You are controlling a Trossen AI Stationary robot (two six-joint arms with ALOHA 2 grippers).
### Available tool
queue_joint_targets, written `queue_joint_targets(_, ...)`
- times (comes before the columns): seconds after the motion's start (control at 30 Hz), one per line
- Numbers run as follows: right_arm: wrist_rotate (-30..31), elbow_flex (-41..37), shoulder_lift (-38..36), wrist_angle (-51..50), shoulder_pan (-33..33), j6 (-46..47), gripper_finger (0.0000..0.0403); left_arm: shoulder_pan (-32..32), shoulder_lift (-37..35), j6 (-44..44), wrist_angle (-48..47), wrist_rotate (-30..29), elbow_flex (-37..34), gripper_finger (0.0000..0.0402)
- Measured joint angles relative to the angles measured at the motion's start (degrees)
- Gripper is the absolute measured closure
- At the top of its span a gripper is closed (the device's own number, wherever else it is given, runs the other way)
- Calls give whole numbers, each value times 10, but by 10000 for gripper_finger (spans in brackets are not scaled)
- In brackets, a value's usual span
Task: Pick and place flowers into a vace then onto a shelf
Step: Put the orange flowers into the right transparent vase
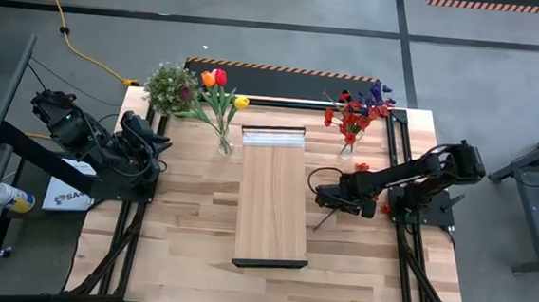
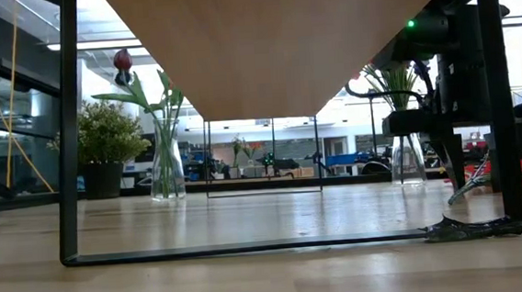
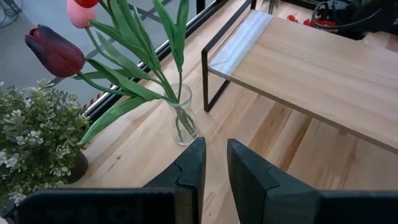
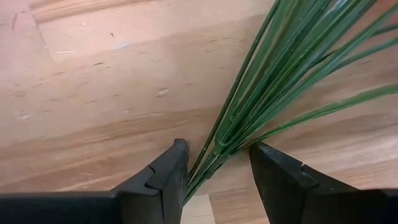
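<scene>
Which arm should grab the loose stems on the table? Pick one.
Right. The right gripper is open astride the green stems lying on the table. The left gripper waits by the tulip vase.

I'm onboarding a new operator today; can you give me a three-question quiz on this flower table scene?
1. True or false: the right gripper has its open fingers on either side of a bundle of green stems lying on the tabletop.
2. Which vase holds tulips? A. the left glass vase B. the right glass vase C. neither
3. Fill in: the bushy green potted plant stands at the table's back ____ corner in the high view.

Key: 1 true; 2 A; 3 left. Both vases stand on the tabletop, not on the shelf; the left gripper waits, pointed at the tulip vase.
</scene>
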Motion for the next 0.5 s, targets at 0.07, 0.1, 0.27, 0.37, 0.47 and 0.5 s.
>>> queue_joint_targets(0.07, 0, 0, 0, 0, 0, 0, 238, 0, 0, 0, 0, 0, 0, 300)
queue_joint_targets(0.1, 0, 0, 0, 0, 0, -1, 238, 0, 0, 0, 0, 0, 0, 300)
queue_joint_targets(0.27, 0, 0, 0, 1, 0, -7, 238, 0, 0, 0, 0, 1, 0, 300)
queue_joint_targets(0.37, 0, 0, 0, 2, 0, -7, 238, 0, 0, 0, 0, 4, 0, 300)
queue_joint_targets(0.47, -1, 0, 0, 2, 0, -7, 238, 0, 0, 0, 0, 4, 0, 300)
queue_joint_targets(0.5, -1, 0, 0, 2, 0, -9, 238, 0, 0, 0, 0, 4, 0, 300)
